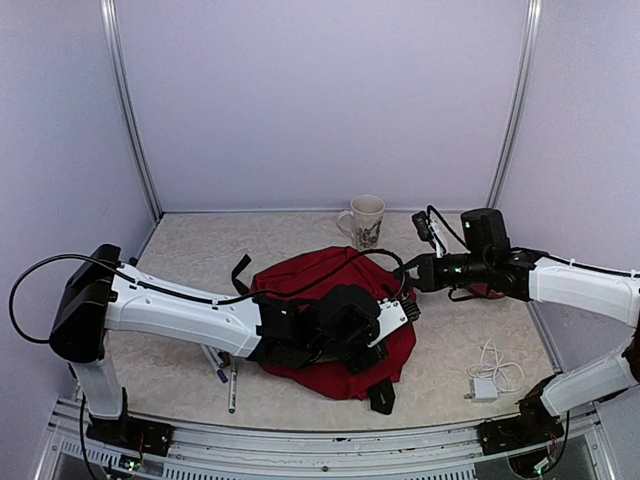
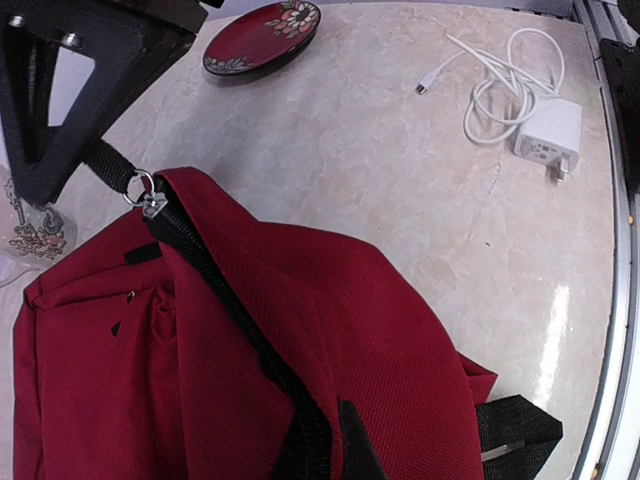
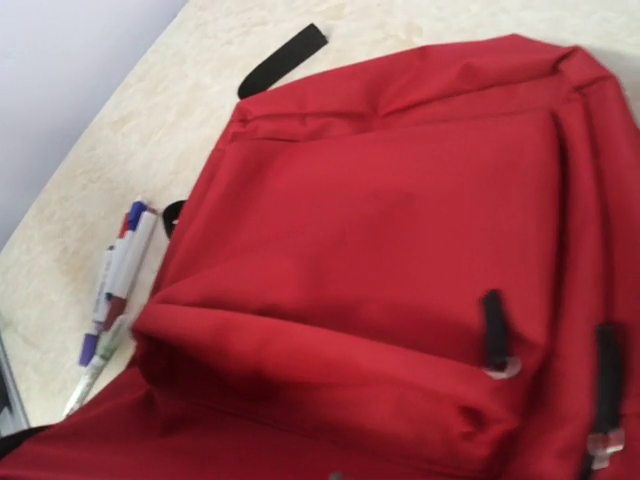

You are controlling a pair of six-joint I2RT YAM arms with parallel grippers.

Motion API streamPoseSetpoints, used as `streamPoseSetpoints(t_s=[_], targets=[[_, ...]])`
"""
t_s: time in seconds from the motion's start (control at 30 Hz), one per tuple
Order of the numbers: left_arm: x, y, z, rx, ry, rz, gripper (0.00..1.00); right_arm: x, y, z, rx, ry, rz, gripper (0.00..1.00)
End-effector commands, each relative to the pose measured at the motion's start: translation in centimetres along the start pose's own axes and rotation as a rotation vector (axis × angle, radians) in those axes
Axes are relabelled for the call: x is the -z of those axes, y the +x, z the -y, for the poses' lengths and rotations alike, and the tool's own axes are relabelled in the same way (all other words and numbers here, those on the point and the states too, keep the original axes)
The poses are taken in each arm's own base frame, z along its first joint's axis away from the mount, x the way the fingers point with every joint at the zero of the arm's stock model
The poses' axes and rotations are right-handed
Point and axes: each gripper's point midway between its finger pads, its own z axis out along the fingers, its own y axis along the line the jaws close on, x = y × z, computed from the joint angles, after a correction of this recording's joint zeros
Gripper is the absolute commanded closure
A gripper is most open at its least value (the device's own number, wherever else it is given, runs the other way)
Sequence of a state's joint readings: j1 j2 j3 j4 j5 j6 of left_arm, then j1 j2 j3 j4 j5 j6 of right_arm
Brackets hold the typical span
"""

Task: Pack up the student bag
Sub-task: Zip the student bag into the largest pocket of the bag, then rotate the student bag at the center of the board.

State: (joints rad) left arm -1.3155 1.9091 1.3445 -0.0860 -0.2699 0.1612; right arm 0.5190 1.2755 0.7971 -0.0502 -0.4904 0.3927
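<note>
The student bag point(image 1: 335, 300) is a dark red backpack lying flat mid-table. My left arm reaches across it. The left gripper point(image 1: 404, 314) is shut at the bag's right edge, pinching red fabric beside the black zipper point(image 2: 215, 265); only a dark tip shows at the bottom of the left wrist view. My right gripper point(image 1: 413, 272) comes in from the right, shut on the black zipper pull strap point(image 2: 112, 166) with its metal ring point(image 2: 141, 187), pulled taut. In the right wrist view the bag's front pocket point(image 3: 380, 300) fills the frame and that gripper's own fingers are hidden.
A patterned mug point(image 1: 365, 220) stands behind the bag. A red plate point(image 2: 262, 35) lies on the right under my right arm. A white charger with its cable point(image 1: 487, 380) sits at the near right. Pens point(image 1: 226, 372) lie at the bag's near left side.
</note>
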Motion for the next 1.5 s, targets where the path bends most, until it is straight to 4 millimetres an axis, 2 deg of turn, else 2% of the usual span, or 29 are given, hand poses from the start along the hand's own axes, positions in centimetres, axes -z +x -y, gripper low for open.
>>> streamPoseSetpoints(t_s=[0.0, 0.17, 0.27, 0.33, 0.37, 0.5, 0.77, 1.0, 1.17, 1.23, 1.47], targets=[[4.0, -0.9, 1.7, -0.068, 0.059, 0.081, 1.00, 0.0, -2.0, 3.8, 0.015, 0.075, 0.077, 1.00], [6.9, -0.6, 2.9, -0.090, 0.122, 0.098, 1.00, -0.8, -2.3, 8.4, 0.003, 0.194, 0.079, 1.00], [8.3, -0.8, 4.1, -0.110, 0.176, 0.115, 1.00, -2.1, -2.1, 10.2, 0.004, 0.222, 0.059, 1.00], [8.7, -0.5, 4.7, -0.125, 0.198, 0.114, 1.00, -2.8, -2.1, 11.3, 0.004, 0.244, 0.053, 1.00], [9.3, -0.3, 5.2, -0.128, 0.219, 0.114, 1.00, -3.2, -1.9, 13.7, -0.016, 0.305, 0.046, 1.00], [9.9, -0.2, 5.7, -0.121, 0.250, 0.122, 1.00, -3.4, -1.4, 16.1, -0.031, 0.359, 0.039, 1.00], [9.7, 0.9, 6.5, -0.115, 0.284, 0.099, 1.00, -4.2, -1.1, 16.9, -0.020, 0.369, 0.017, 1.00], [10.3, 0.7, 6.3, -0.113, 0.286, 0.113, 1.00, -3.9, -0.8, 18.5, -0.016, 0.419, 0.003, 1.00], [10.2, 1.0, 6.3, -0.111, 0.284, 0.101, 1.00, -4.0, 0.0, 18.8, -0.015, 0.431, -0.026, 1.00], [10.1, 1.0, 6.4, -0.110, 0.288, 0.103, 1.00, -3.9, 0.2, 18.3, -0.017, 0.415, -0.028, 1.00], [8.7, 1.0, 7.6, -0.112, 0.338, 0.090, 1.00, -3.1, 0.2, 14.5, 0.024, 0.321, -0.013, 1.00]])
